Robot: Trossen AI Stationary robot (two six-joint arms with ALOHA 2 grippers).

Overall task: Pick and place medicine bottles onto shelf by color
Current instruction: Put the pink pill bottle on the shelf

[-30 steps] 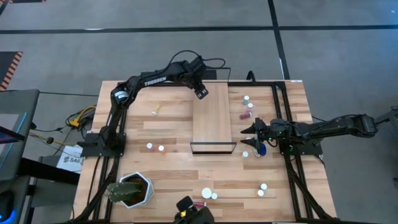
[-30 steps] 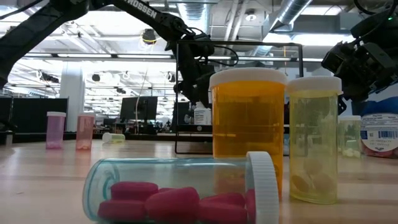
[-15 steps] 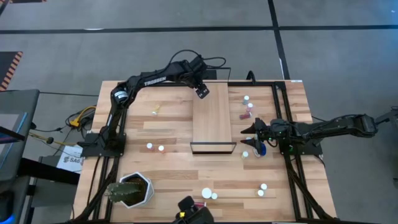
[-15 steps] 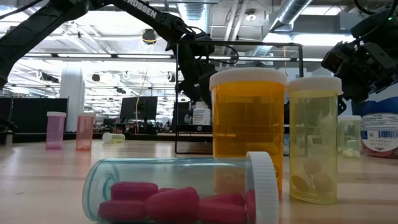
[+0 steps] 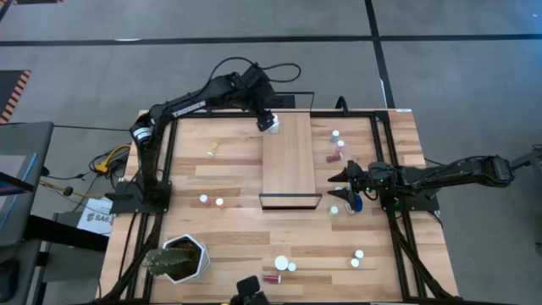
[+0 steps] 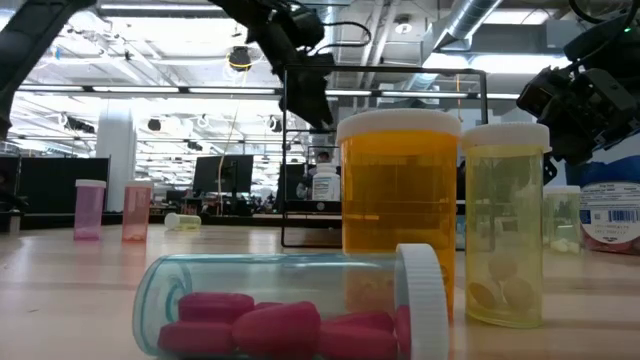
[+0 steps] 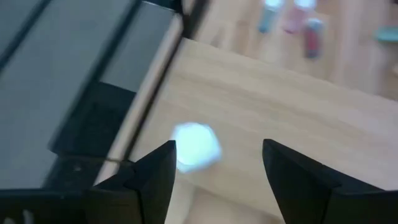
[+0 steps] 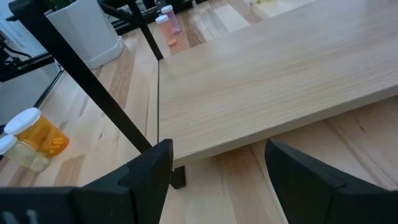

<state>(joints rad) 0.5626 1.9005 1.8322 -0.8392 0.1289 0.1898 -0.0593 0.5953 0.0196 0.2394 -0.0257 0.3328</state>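
Note:
The shelf [image 5: 288, 165] is a long light-wood board in the middle of the table, with a thin dark frame at its near end. A white medicine bottle [image 5: 270, 124] stands on the shelf's far left corner, also seen as a white bottle [image 6: 324, 186] in the low view. My left gripper [image 5: 263, 115] hovers open above it, and the bottle's white cap [image 7: 196, 145] shows below and between the fingers. My right gripper [image 5: 340, 188] waits open by the shelf's right side. Other medicine bottles are scattered over the table.
Bottles stand right of the shelf [image 5: 336, 135], left of it [image 5: 210, 201] and near the front edge [image 5: 285, 264]. A wider blue one [image 5: 354, 203] sits by my right gripper. A white plant pot [image 5: 179, 258] is at the near left.
My left gripper has risen straight off the white bottle and drawn back a little toward the table's far left. The bottle stays standing on the shelf's far left corner.

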